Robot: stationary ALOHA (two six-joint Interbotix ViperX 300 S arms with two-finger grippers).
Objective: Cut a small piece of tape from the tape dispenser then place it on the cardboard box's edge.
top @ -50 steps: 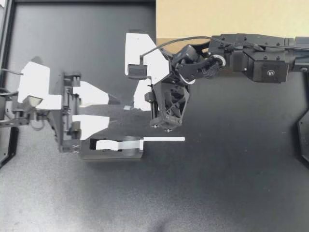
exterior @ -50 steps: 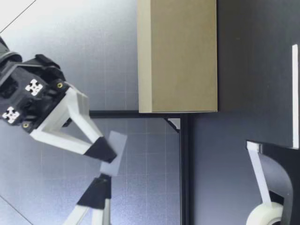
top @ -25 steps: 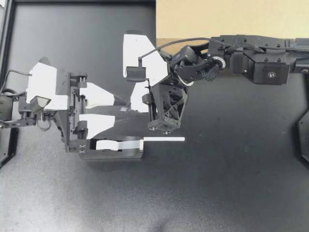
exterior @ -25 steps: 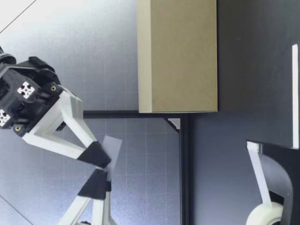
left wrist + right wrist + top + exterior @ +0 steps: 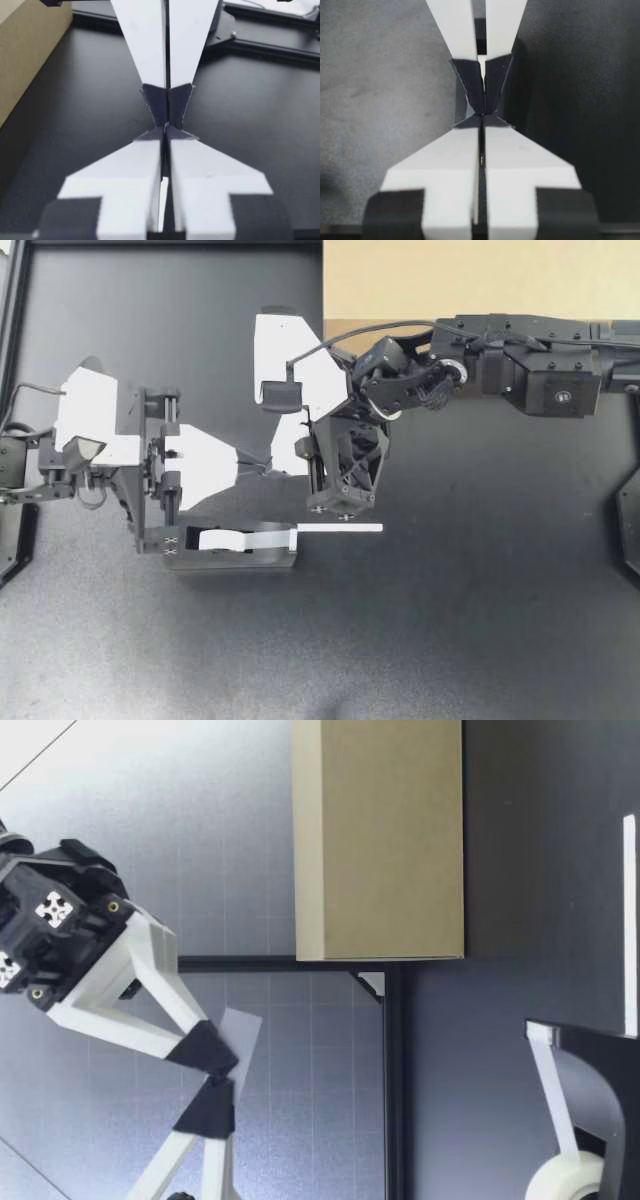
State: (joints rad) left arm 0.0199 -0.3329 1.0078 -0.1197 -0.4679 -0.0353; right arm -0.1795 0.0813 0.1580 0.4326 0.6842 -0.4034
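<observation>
My left gripper and my right gripper meet tip to tip in the air, well above the dark tabletop. Each is clenched on the small piece of pale translucent tape. In the low view the right gripper's two white fingers come together in a V at their black pads, pinching one end of the piece. The left gripper's pads close on the other end from below. A short flap of the tape sticks out beside the right gripper's tips.

Both wrist views show the same thing: each arm's own fingers are pressed flat together, and the other gripper's dark pads sit straight ahead of them, nose to nose. No gap shows between either pair. The tape itself is hardly visible there — at most a thin pale line between the fingers.

The black tape dispenser with its white roll rests on the tabletop, just beside the left gripper's body and lower than both sets of fingertips. A long strip of white tape runs out from its end, past the base of the right gripper in the top view. The brown cardboard box stands behind the right arm, well apart from the fingertips. In the left wrist view it lies off to one side of the left gripper.
</observation>
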